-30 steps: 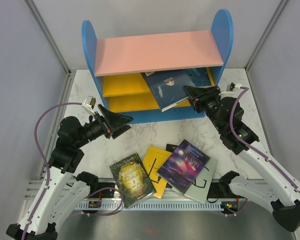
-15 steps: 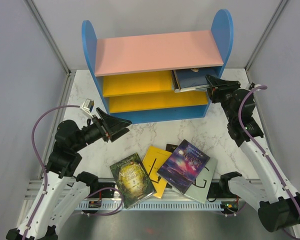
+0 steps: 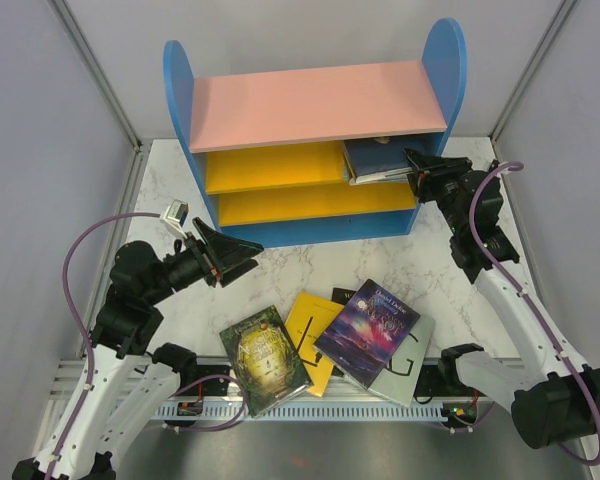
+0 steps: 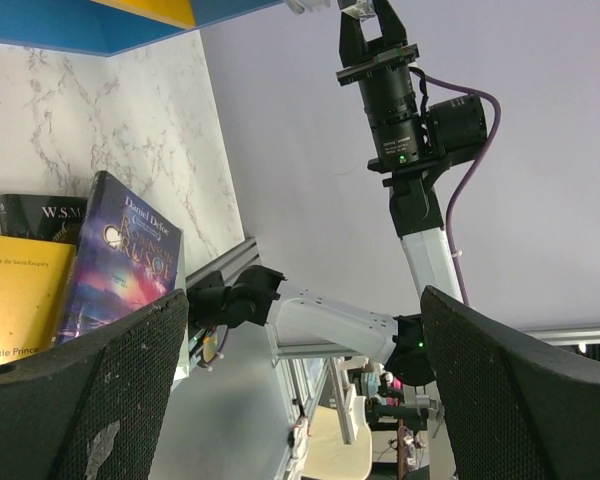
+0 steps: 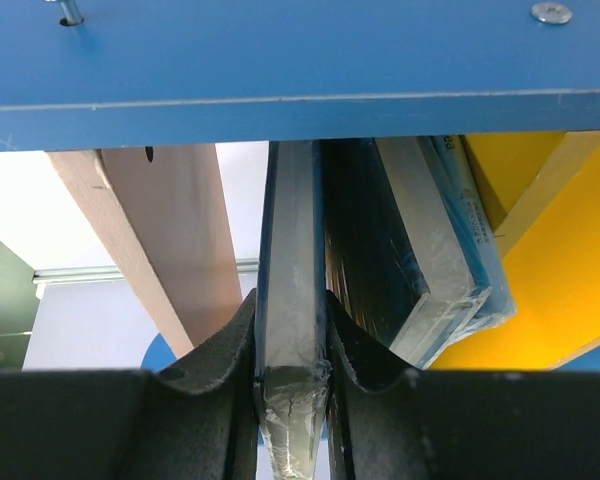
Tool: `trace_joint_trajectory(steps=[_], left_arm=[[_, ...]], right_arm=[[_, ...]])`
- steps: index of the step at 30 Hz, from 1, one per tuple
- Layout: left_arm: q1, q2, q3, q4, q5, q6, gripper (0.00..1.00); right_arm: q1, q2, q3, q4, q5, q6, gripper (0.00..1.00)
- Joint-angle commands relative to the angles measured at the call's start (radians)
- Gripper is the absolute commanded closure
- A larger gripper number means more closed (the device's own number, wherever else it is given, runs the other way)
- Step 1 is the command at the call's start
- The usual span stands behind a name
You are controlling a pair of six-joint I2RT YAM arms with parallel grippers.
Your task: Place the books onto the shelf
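The shelf (image 3: 180, 90) stands at the back with a pink top board and yellow boards. My right gripper (image 3: 416, 168) is shut on a dark navy book (image 3: 376, 158) at the right end of the upper yellow board. In the right wrist view this gripper (image 5: 292, 385) pinches the book's edge (image 5: 292, 250), which stands next to a dark book (image 5: 365, 250) and a light blue one (image 5: 460, 215). On the table lie green-gold (image 3: 265, 358), yellow (image 3: 310, 335), purple (image 3: 368, 328), pale grey (image 3: 408, 365) and black (image 3: 344, 295) books. My left gripper (image 3: 248, 250) hangs open above the table, holding nothing.
The left wrist view looks between its open fingers (image 4: 80, 400) at the right arm (image 4: 395, 90), the purple book (image 4: 125, 265) and the table's front rail. Grey walls close in both sides. The lower yellow board (image 3: 310, 205) holds no books.
The right arm has carried the navy book from sticking out aslant over the upper board further in at the upper board's right end. The left arm has barely shifted.
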Motion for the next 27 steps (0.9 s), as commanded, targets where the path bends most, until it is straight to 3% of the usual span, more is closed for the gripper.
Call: trace_joint_trajectory(steps=[1,10,16,17,19,20,22,23,24,27], left_arm=[[0.004,-0.008,0.032,-0.01,0.025,0.046,0.02],[0.005,-0.002,0.035,-0.013,0.017,0.057,0.02],[0.004,0.018,0.044,-0.013,0.017,0.072,0.02],[0.004,0.024,0.048,-0.013,0.017,0.074,0.02],[0.005,0.029,0.054,-0.013,0.014,0.081,0.02],[0.004,0.035,0.057,-0.013,0.014,0.084,0.02],[0.004,0.039,0.055,-0.013,0.012,0.089,0.02],[0.005,0.047,0.057,-0.013,0.014,0.089,0.02],[0.005,0.049,0.057,-0.011,0.014,0.092,0.02],[0.004,0.059,0.055,-0.011,0.012,0.1,0.02]], right_arm=[[-0.011,-0.002,0.05,0.139,-0.006,0.033,1.0],[-0.014,0.007,0.061,0.042,0.087,0.015,1.0],[-0.017,0.051,0.107,-0.019,0.06,-0.017,1.0],[-0.018,0.059,0.111,-0.022,0.037,-0.031,0.95],[-0.021,0.061,0.119,-0.036,0.014,-0.048,0.69],[-0.023,0.058,0.122,-0.039,0.003,-0.059,0.41],[-0.029,0.051,0.139,-0.093,-0.017,-0.076,0.27],[-0.029,0.035,0.145,-0.106,-0.017,-0.095,0.07],[-0.029,0.025,0.145,-0.129,-0.015,-0.102,0.02],[-0.038,-0.018,0.144,-0.159,-0.051,-0.126,0.02]])
